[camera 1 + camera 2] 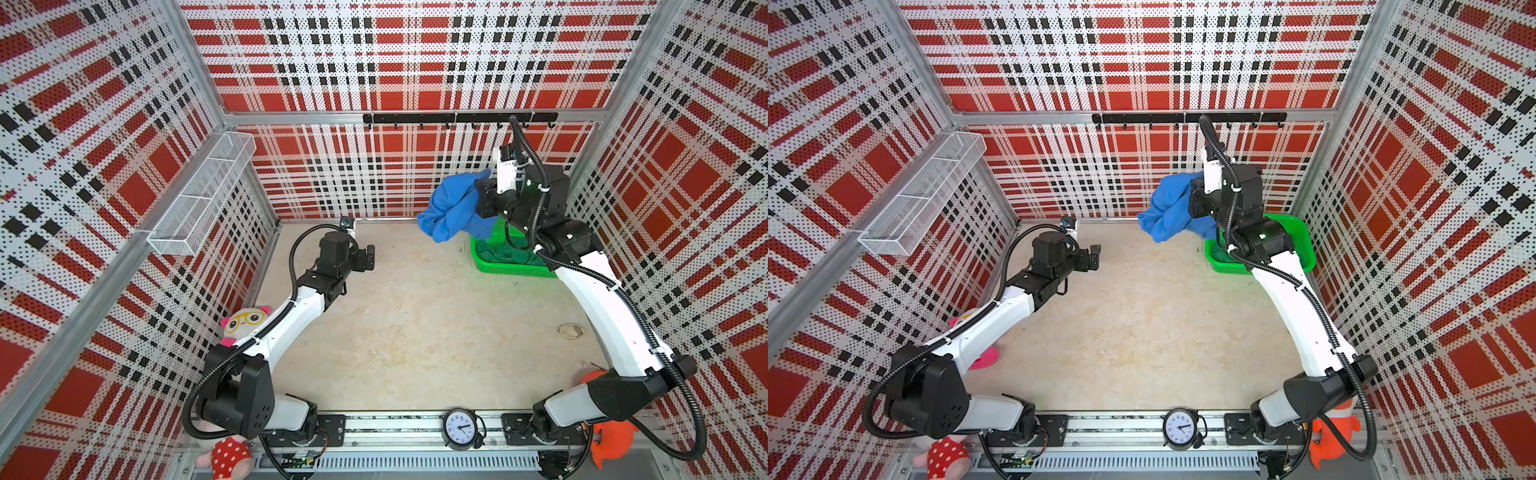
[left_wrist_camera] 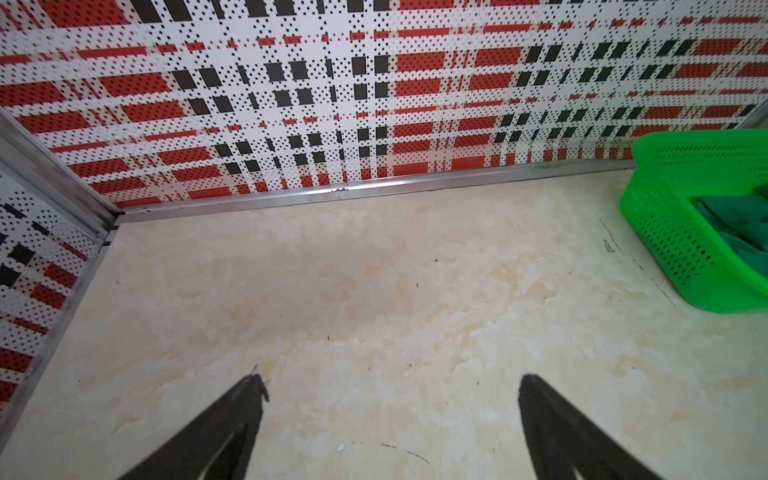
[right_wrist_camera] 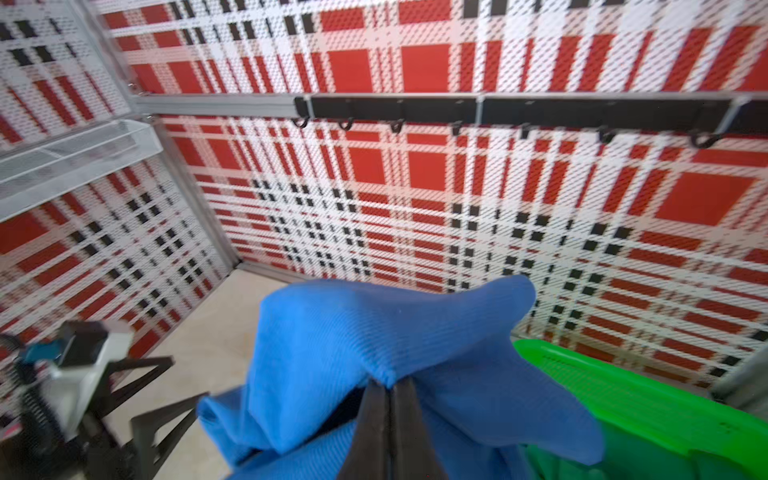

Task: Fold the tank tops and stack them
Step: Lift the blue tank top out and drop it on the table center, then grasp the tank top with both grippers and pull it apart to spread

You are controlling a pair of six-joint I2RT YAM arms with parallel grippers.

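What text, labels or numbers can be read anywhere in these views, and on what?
No word or brand reads clearly.
Clock: hour numerals round the dial, too small to quote.
Table: a small dark mark near the green basket, too blurred to read.

We see bare tabletop (image 1: 415,332) w/ room to pass left of & on the near side of the green basket (image 1: 513,272), but the bunched blue tank top (image 1: 451,208) hangs in the air by the basket's left rim & the left gripper (image 1: 368,258) hovers farther left.
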